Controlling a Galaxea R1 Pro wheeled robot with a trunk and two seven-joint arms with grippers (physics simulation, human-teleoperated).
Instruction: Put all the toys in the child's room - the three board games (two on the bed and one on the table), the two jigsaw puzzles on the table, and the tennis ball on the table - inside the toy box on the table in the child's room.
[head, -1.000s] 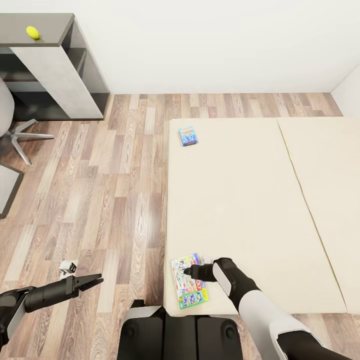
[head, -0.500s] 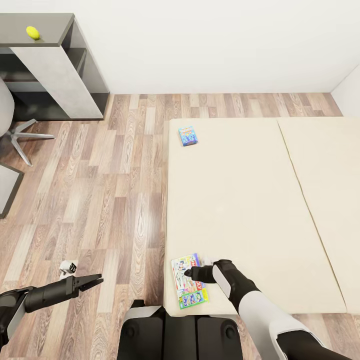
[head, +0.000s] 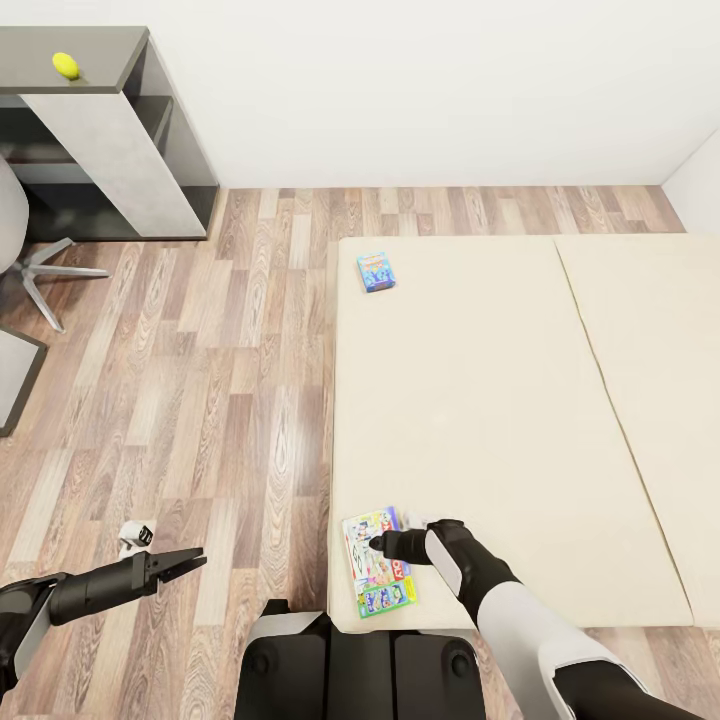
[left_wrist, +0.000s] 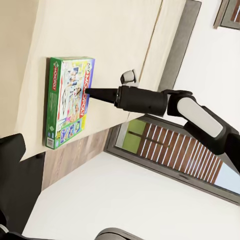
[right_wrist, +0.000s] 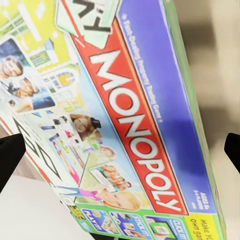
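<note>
Two games on the bed: the Monopoly box lies at the near corner of the bed, and the smaller blue-teal game sits well apart near the far corner.
Right gripper: the right gripper rests over the Monopoly box lid; in the right wrist view its dark fingertips stand at either edge of the picture with the box between them, so it is spread wide and pinching nothing.
Left gripper: the left gripper hangs over the wood floor beside the bed, its fingers spread wide open.
Change: none across the last second; arm, box and camera all match the earlier pictures, so this looks like a pause just before the grasp.
Meaning for the task: no game is lifted yet, and both bed games remain to be carried.
Tennis ball: the tennis ball sits on the dark grey cabinet top, far off.
</note>
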